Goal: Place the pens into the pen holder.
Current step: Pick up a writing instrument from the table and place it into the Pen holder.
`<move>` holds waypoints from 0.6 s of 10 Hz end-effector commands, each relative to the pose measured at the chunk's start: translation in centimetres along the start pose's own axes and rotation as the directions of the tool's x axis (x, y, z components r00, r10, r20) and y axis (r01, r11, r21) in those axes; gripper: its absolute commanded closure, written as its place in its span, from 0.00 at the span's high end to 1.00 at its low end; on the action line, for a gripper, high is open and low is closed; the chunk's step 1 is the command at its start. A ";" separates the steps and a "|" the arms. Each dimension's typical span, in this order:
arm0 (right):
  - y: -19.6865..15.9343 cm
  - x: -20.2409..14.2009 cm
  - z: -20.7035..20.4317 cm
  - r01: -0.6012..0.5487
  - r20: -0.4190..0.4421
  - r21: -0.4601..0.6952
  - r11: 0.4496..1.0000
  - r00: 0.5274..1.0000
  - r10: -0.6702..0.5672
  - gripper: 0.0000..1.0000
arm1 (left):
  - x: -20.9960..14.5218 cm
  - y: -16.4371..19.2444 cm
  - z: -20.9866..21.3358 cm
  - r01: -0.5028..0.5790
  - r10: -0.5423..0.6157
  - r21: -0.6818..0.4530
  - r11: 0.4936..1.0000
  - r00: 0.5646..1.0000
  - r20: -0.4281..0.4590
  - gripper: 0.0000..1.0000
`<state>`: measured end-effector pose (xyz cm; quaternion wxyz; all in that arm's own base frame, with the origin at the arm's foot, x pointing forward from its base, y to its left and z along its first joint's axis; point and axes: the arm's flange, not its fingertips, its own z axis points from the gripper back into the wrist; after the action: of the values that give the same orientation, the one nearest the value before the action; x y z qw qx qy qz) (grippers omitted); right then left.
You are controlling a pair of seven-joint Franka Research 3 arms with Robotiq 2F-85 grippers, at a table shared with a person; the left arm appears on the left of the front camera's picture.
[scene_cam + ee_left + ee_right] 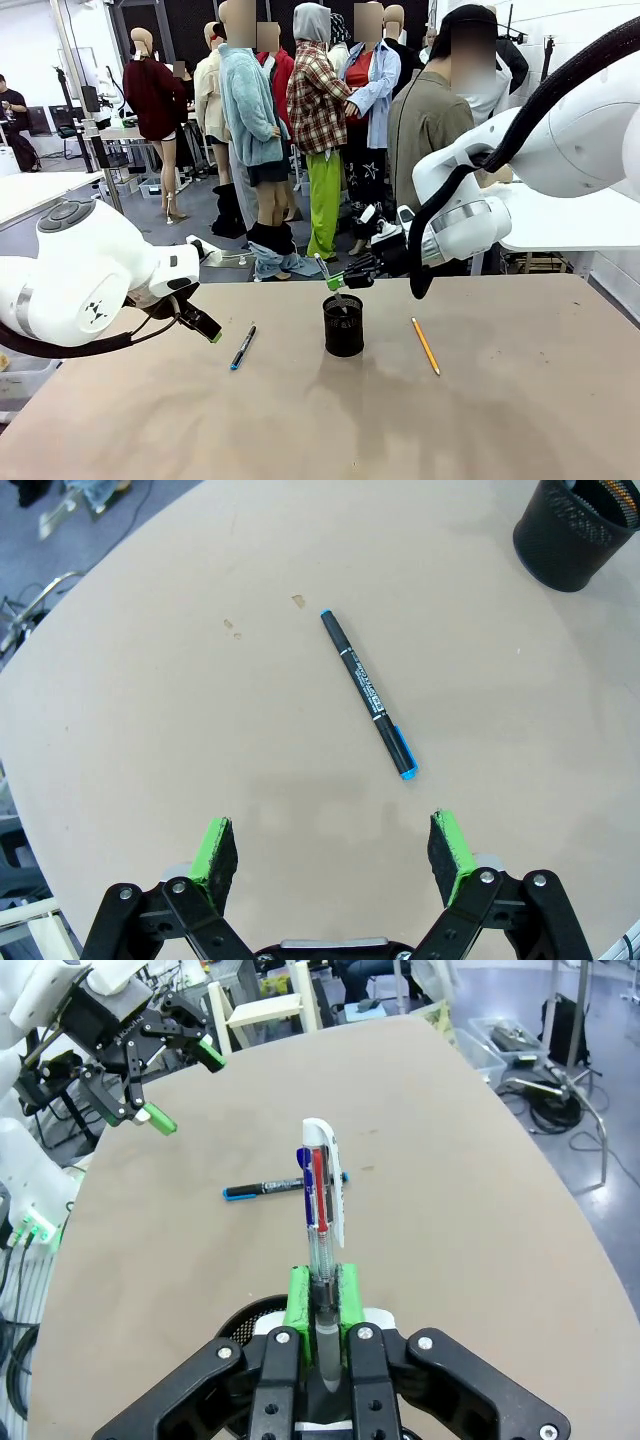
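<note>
Right gripper (323,1286) clamps a clear multicolour pen (322,1185) over the black mesh pen holder (343,332); left gripper (333,847) gapes wide near a blue-capped marker (368,693); a yellow pencil (426,346) lies beside the holder.

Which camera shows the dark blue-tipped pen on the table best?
Left wrist view: the dark pen lies whole and close, print visible. The front view shows it small, left of the pen holder. The right wrist view has it partly behind the clear pen in the right tool.
</note>
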<state>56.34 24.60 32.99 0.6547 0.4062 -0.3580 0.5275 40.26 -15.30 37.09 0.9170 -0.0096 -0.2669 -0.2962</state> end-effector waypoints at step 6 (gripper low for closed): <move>2.0 0.1 5.1 -0.007 0.040 -0.090 0.996 0.999 0.011 0.61 | -0.1 0.2 0.1 -0.004 0.004 -0.001 1.000 1.000 0.001 1.00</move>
<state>55.65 21.89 34.56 0.6598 0.3964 -0.3720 0.5188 40.27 -15.29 37.09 0.9170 -0.0096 -0.2669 -0.2961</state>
